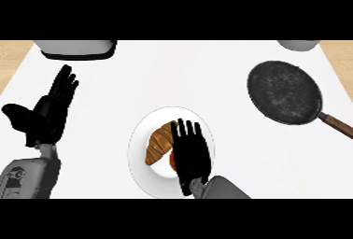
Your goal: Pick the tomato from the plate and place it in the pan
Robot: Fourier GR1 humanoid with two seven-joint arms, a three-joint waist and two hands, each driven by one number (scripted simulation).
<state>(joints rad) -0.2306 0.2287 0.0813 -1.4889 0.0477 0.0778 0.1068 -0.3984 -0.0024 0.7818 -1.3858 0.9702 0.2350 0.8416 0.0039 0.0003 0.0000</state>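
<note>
Two grey forearms entered from the lower edge of the head view. Right hand (189,151) lay over the white plate (141,140), fingers extended toward the far rim and only slightly bent, covering the plate's right half; whether they closed on anything beneath could not be told. A sliver of red at the hand's left edge, probably the tomato (173,163), showed on the plate, almost wholly hidden under the palm. Just beside it to the left, a brown croissant (159,141) rested on the plate, its right tip touching or passing under the fingers. Left hand (47,112) stood well apart at the left of the counter (172,70), fingers straight and spread, thumb out, holding nothing. The dark pan (285,92) sat at the right, well apart from the plate, its brown handle (336,123) pointing toward the lower right. A grey appliance (74,49) stood at the far left edge, and part of a grey vessel (299,44) at the far right.
</note>
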